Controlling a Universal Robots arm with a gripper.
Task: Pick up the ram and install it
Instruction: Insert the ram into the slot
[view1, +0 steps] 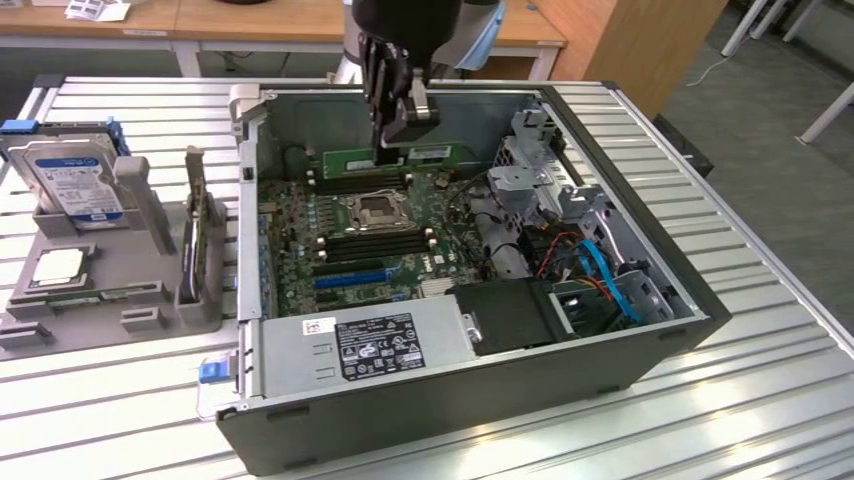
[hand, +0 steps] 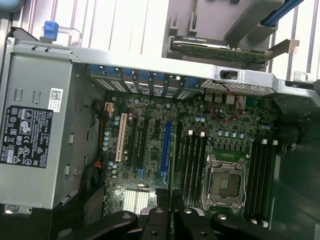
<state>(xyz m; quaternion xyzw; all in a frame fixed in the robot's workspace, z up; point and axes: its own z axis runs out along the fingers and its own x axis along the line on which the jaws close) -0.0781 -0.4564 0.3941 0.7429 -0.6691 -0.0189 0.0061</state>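
The ram (view1: 395, 154) is a long green stick held level over the back part of the motherboard (view1: 367, 225), inside the open computer case (view1: 467, 400). My gripper (view1: 398, 135) comes down from above and is shut on the stick's middle. In the wrist view the ram (hand: 171, 200) shows edge-on between my black fingers (hand: 150, 222), above the dark memory slots (hand: 192, 160) beside the processor socket (hand: 224, 182). A second bank of slots (hand: 262, 175) lies on the socket's other side.
A grey fixture (view1: 100, 300) at the exterior view's left holds a blue-labelled hard drive (view1: 78, 180), a square processor chip (view1: 60, 265) and an upright card (view1: 200, 235). The power supply (view1: 367, 345), drive cage (view1: 527, 185) and blue cables (view1: 601, 275) crowd the case.
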